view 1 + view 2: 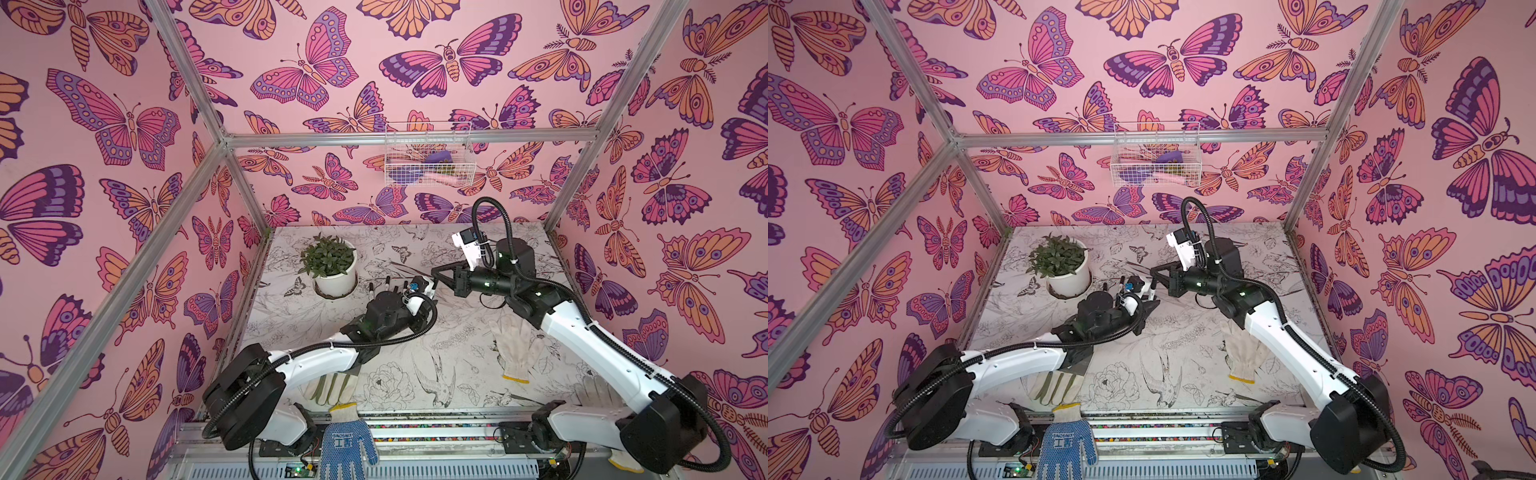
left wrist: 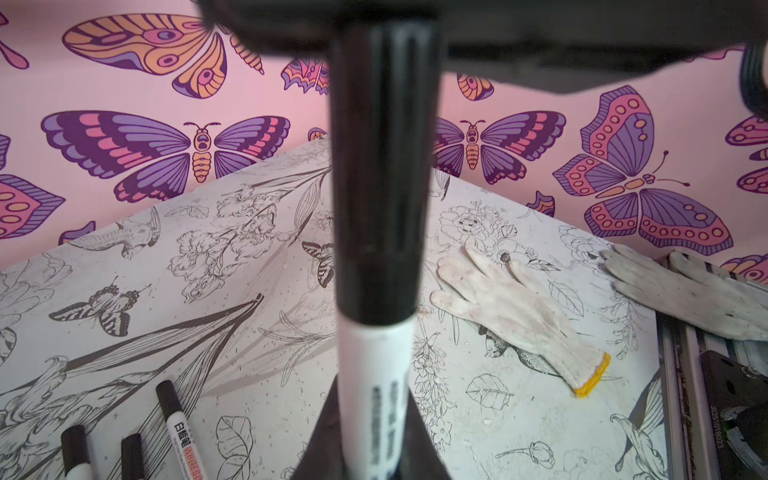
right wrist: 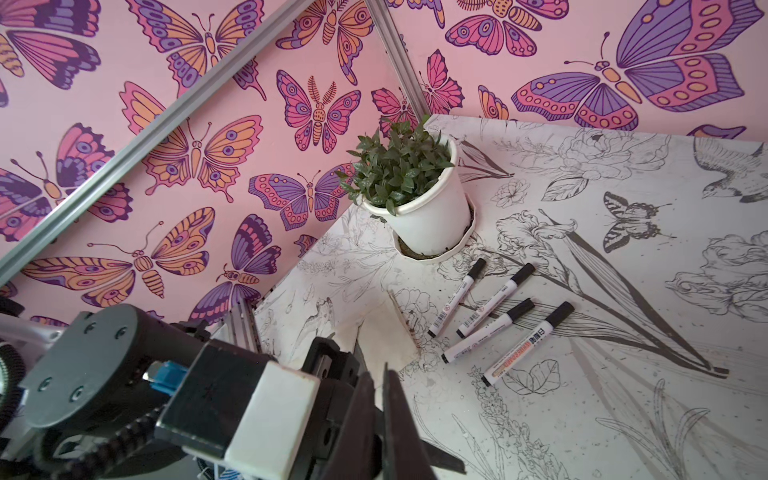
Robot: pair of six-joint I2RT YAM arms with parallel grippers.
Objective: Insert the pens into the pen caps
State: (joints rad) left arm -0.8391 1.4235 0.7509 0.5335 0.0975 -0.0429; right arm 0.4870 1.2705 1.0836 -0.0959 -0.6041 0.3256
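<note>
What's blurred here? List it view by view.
Left wrist view: the held pen and its cap are blurred, the table and white glove sharp. Right wrist view: the right gripper is soft, the four lying pens crisp.

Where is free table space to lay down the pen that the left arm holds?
Free: the front middle of the table, between the striped glove and the white glove. Crowded: beside the plant pot, where four pens lie.
</note>
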